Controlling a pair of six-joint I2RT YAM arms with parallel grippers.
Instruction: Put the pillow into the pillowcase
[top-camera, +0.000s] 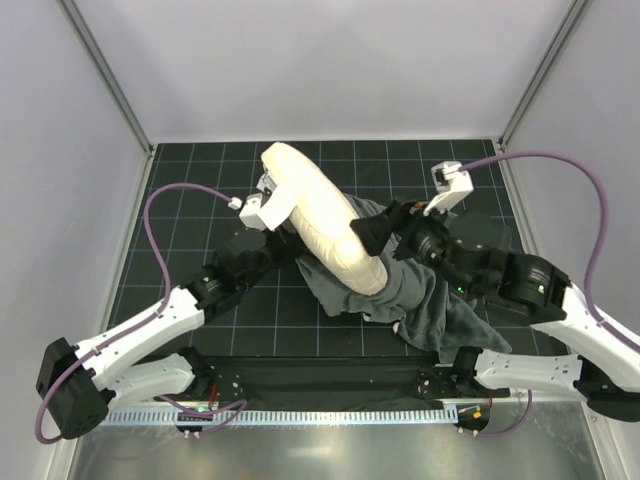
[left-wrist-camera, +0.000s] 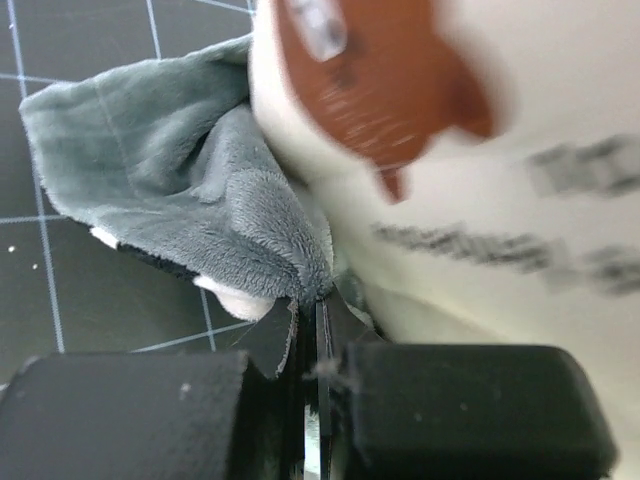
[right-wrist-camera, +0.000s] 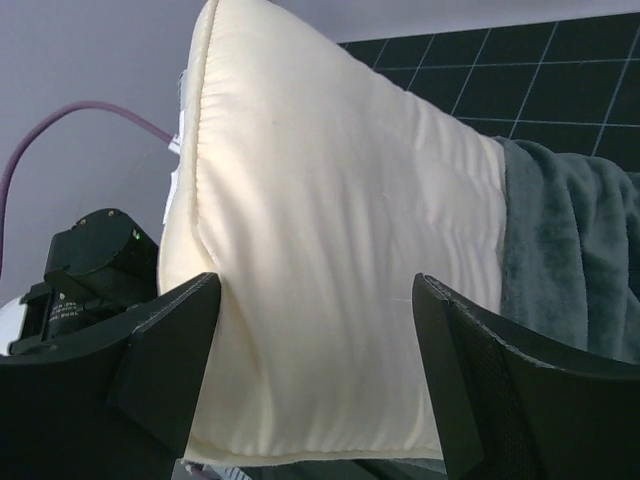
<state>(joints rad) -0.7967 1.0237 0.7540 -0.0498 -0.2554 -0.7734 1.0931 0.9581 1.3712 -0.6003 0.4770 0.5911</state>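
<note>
Pillow (top-camera: 318, 225) lay diagonally across the table (top-camera: 190, 180), its lower end tucked inside the pillowcase (top-camera: 435, 300) and its upper end bare. The left gripper (left-wrist-camera: 312, 335) had its jaws pressed together on a grey fold of the pillowcase edge, right against the pillow. The right gripper (right-wrist-camera: 317, 290) had its jaws spread wide, one finger on either side of the pillow.

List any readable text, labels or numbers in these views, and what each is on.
Lines of dark print on the pillow, left wrist view: too blurred to read.
The brown graphic above it: no legible text.
Top and right wrist views: nothing readable.
</note>
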